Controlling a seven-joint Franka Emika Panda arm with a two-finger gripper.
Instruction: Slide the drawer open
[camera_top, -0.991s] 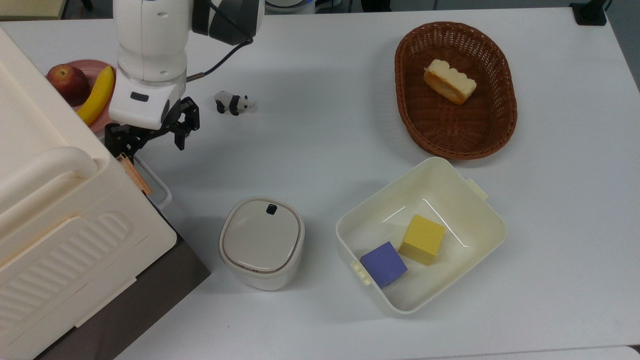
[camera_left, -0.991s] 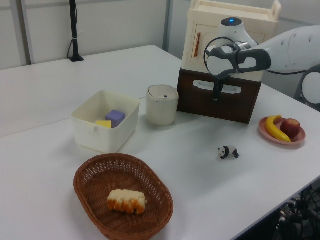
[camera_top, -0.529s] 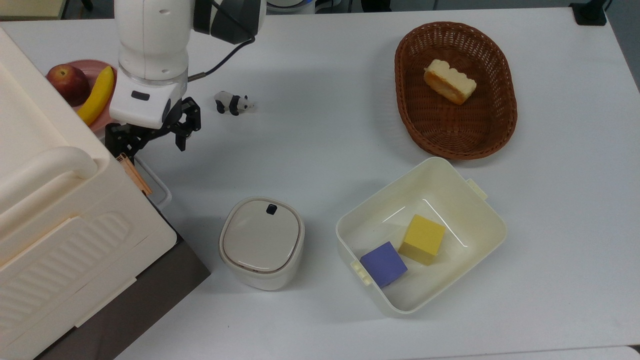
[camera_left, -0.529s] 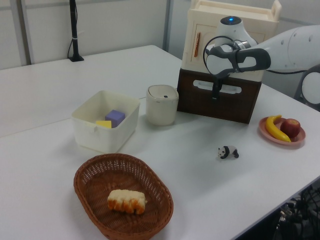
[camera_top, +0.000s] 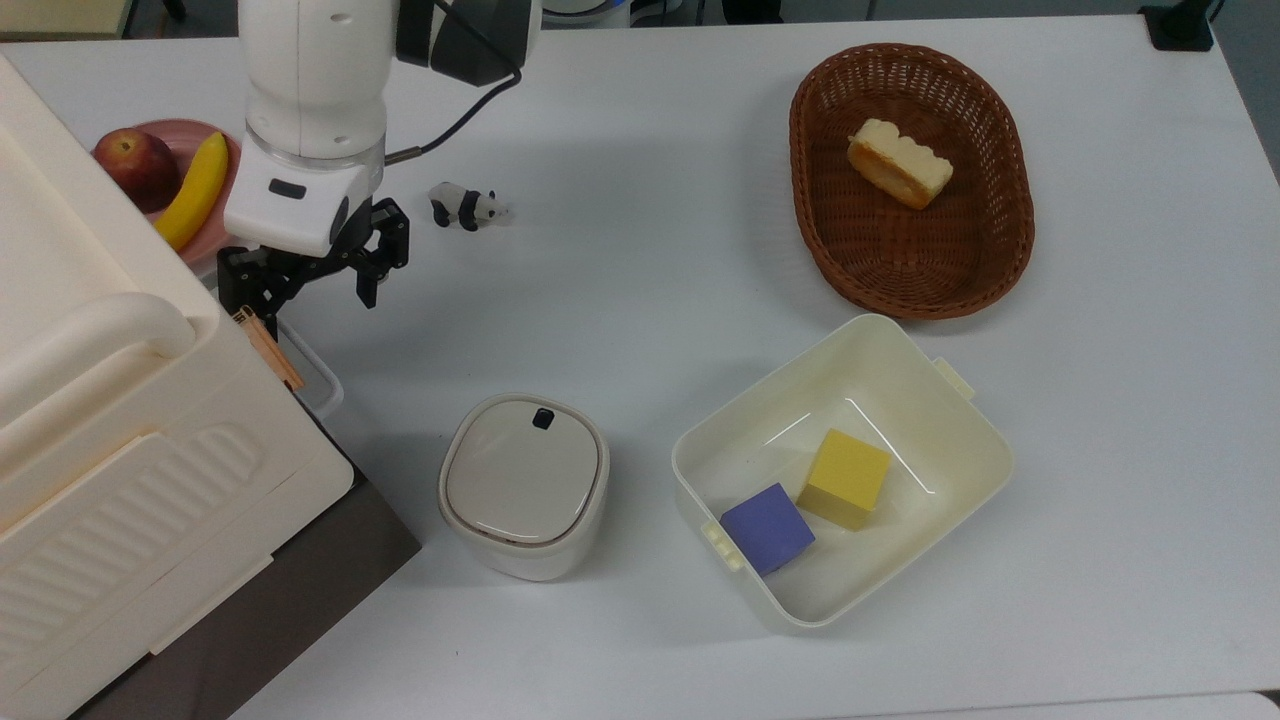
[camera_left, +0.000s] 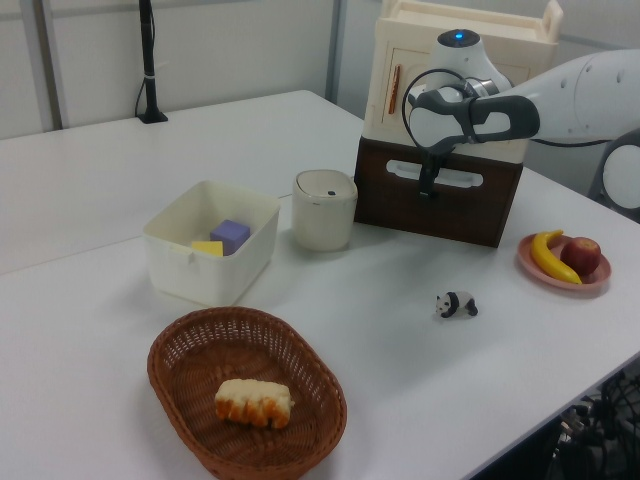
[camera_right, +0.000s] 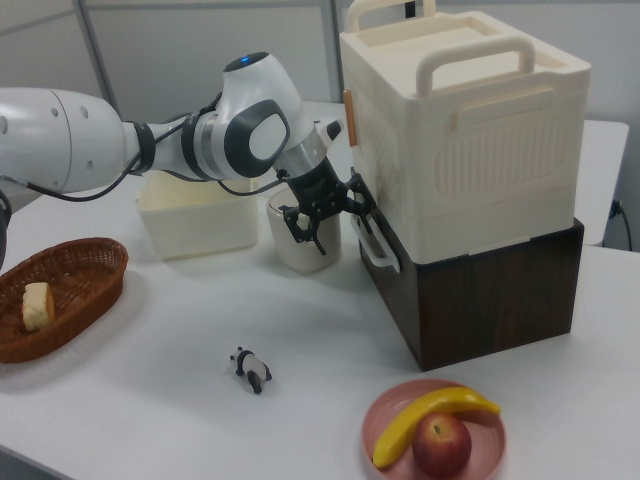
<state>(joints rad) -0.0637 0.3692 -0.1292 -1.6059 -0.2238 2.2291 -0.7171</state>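
White tabletop (camera_top: 640, 300) spreads beneath the top view, where the gripper (camera_top: 310, 285) hangs with fingers spread wide, empty, the drawer (camera_top: 300, 560) just beside it with its handle (camera_top: 318, 385) close below. From the left view, that white loop sits right behind the gripper (camera_left: 428, 187). Across the right view, one finger must hook squarely inside the handle (camera_right: 372, 242), then pull straight outward; wall panels stand behind.

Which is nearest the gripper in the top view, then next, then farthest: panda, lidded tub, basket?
From the gripper in the top view:
1. Panda, just to the top view's right and slightly up.
2. Lidded tub, lower right.
3. Basket, far across the table to the right.
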